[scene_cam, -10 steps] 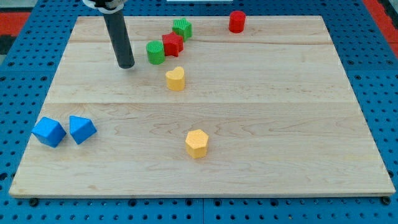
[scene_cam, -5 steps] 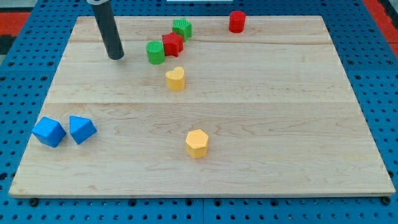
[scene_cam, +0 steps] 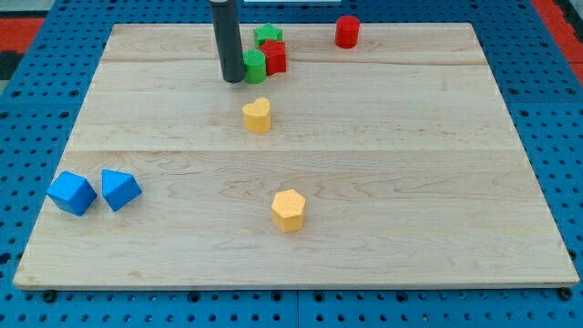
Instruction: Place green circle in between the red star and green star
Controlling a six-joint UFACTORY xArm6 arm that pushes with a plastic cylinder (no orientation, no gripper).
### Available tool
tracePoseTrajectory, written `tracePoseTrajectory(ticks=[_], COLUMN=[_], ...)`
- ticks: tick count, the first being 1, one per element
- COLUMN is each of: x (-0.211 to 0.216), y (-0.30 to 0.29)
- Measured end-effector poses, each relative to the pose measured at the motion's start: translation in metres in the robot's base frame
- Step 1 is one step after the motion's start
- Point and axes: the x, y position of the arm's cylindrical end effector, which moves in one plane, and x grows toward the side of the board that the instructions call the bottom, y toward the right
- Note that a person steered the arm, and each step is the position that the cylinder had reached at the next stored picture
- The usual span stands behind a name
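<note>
Standing upright near the view's top, the dark rod is seen with my tip (scene_cam: 231, 79) set on the wooden board (scene_cam: 383, 173), touching the left side of the green circle (scene_cam: 254, 66). No fingers are carried by this arm, so nothing is gripped; the block is only pressed from the side by the rod.

The green circle is found just beside the red star (scene_cam: 273, 56), on its lower left, and the two blocks are touching. The green star (scene_cam: 266, 35) is placed directly above them, partly hidden behind the red star. The three blocks are packed in one tight cluster, and the green circle is not between the two stars.

A red cylinder (scene_cam: 346, 31) is seen well apart, toward the view's right. A yellow heart (scene_cam: 257, 116) is located below the cluster, and a yellow hexagon (scene_cam: 288, 210) lower still. Two blue blocks (scene_cam: 72, 193) (scene_cam: 120, 189) are placed side by side near the left edge.
</note>
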Motion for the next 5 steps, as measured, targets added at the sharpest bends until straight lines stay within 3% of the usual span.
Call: tracePoseTrajectory(ticks=[3,5], x=[-0.011,-0.047], y=[0.026,0.034])
